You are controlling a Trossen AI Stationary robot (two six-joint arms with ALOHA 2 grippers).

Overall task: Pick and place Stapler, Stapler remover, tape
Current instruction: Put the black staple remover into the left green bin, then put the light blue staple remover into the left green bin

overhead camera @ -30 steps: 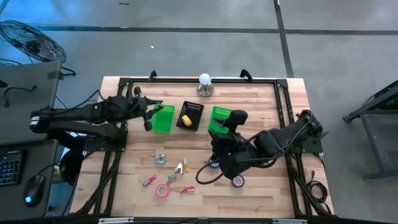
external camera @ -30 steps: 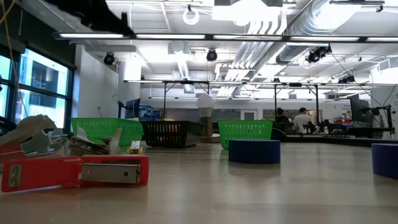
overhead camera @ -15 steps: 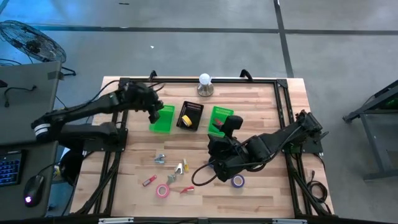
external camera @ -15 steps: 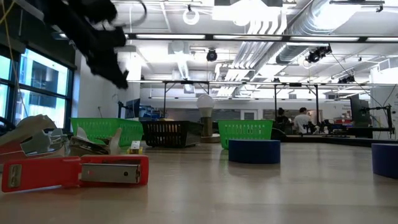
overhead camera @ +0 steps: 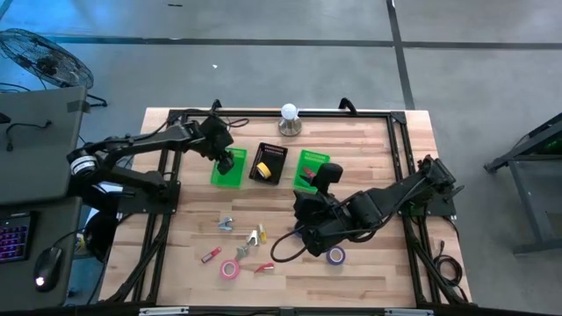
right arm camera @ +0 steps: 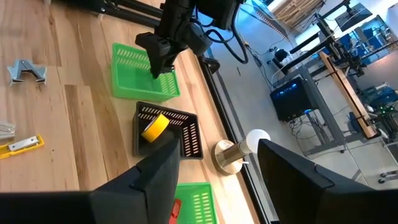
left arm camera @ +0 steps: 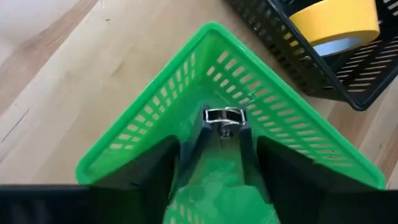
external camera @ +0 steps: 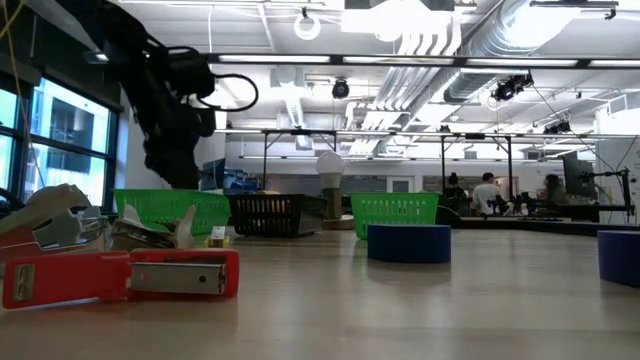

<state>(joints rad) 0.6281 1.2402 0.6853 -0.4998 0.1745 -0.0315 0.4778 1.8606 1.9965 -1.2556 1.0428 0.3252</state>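
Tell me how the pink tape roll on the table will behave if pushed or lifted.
The pink tape roll lies flat on the table with its hole upward, so a push should slide it rather than roll it. It is a small ring, so it is probably light and stiff. If it tips onto its rim during a lift, it could roll away.

Stapler between the left gripper (left arm camera: 217,149) fingers, inside the green basket (left arm camera: 149,118).

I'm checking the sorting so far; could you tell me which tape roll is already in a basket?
The yellow tape, lying in the black basket.
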